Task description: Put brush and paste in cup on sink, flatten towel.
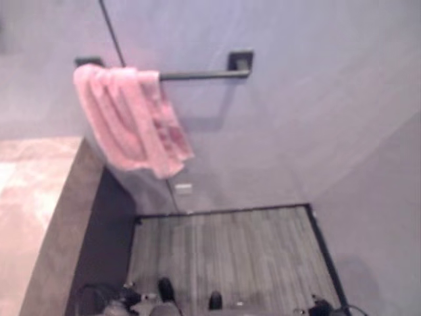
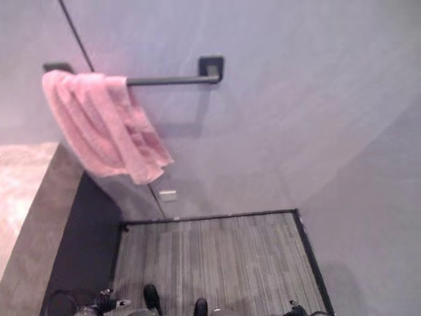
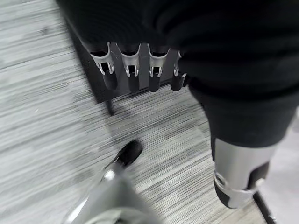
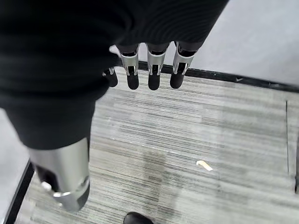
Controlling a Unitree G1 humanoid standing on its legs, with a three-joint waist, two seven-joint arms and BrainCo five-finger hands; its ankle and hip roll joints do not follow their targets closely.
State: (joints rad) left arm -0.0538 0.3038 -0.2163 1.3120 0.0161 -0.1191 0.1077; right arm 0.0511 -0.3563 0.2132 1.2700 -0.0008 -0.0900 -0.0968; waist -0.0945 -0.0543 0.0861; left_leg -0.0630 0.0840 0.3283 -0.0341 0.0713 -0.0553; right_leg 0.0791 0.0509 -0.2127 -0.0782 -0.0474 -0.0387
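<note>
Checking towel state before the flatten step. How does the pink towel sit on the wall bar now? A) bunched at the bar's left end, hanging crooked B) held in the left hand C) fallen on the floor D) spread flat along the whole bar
A: the pink towel hangs bunched and slanted at the left end of the bar, whose right part is bare.

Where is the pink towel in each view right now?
Left eye view: towel hangs bunched at the left end of the rail, upper left.
Right eye view: towel upper left, same rail.
Left wrist view: not in it.
Right wrist view: not in it.
Shared landmark: the rail's square wall bracket.
</note>
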